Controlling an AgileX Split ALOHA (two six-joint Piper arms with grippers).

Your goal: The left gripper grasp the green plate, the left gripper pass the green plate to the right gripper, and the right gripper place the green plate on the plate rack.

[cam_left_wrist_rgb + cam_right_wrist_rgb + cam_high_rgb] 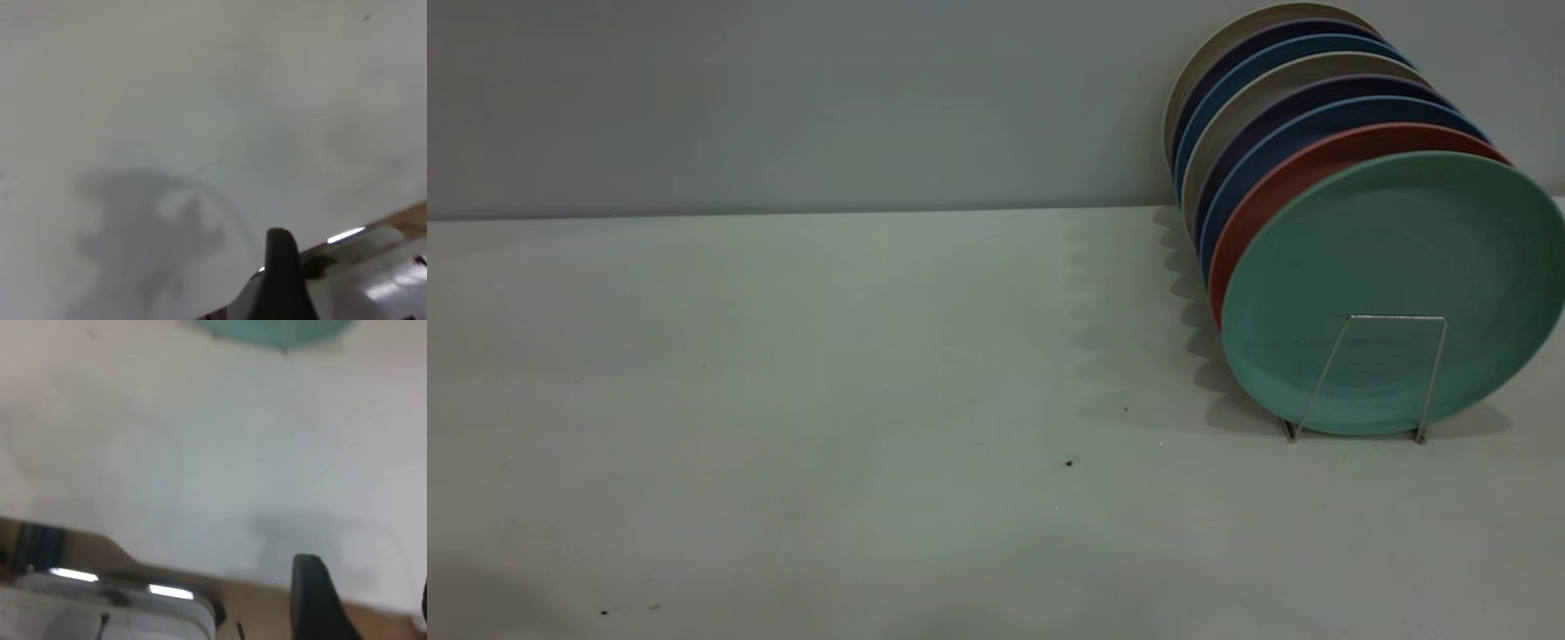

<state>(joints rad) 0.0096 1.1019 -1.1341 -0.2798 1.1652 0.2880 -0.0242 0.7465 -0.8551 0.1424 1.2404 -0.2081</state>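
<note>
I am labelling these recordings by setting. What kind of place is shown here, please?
Probably a lab test bench, not a kitchen: a bare pale table against a plain wall, holding only a wire plate rack filled with coloured plates, the green plate in front.

Green plate [1392,258]: matte teal-green, plain, no pattern. Behind it a salmon-red plate [1280,182], then dark blue, navy-purple and beige plates alternating. Plate rack [1369,378]: thin silver wire. Table [827,400]: pale grey-white, a few dark specks. Left gripper [283,267]: black jaw; grey shadow on the table beyond it. Right gripper [317,597]: black jaw.
</note>
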